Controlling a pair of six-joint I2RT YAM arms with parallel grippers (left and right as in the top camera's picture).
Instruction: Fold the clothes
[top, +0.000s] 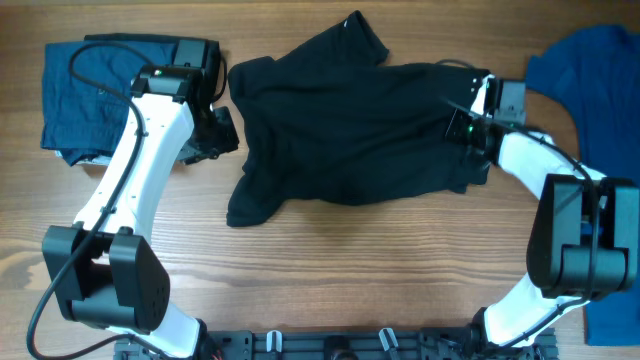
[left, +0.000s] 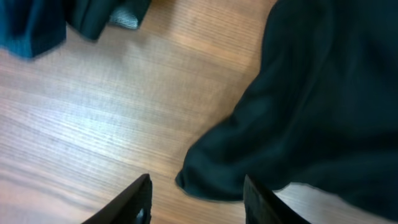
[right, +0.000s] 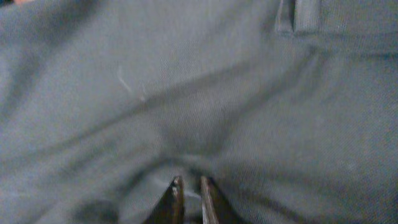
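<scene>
At centre of the wooden table (top: 350, 280), a crumpled black shirt (top: 350, 140), one flap jutting toward the far edge. Just beside its left edge, the left gripper (top: 215, 135), fingers well apart and holding nothing, poised over bare wood and a rounded corner of the cloth in the left wrist view. Down on the shirt's right side, the right gripper (top: 468, 130), fingertips (right: 177, 193) almost together, a thin slit between, fabric puckered at the tips; impossible to tell whether any cloth pinched. At far left, a folded navy garment (top: 85, 85); at far right, a bright blue garment (top: 590, 80)
</scene>
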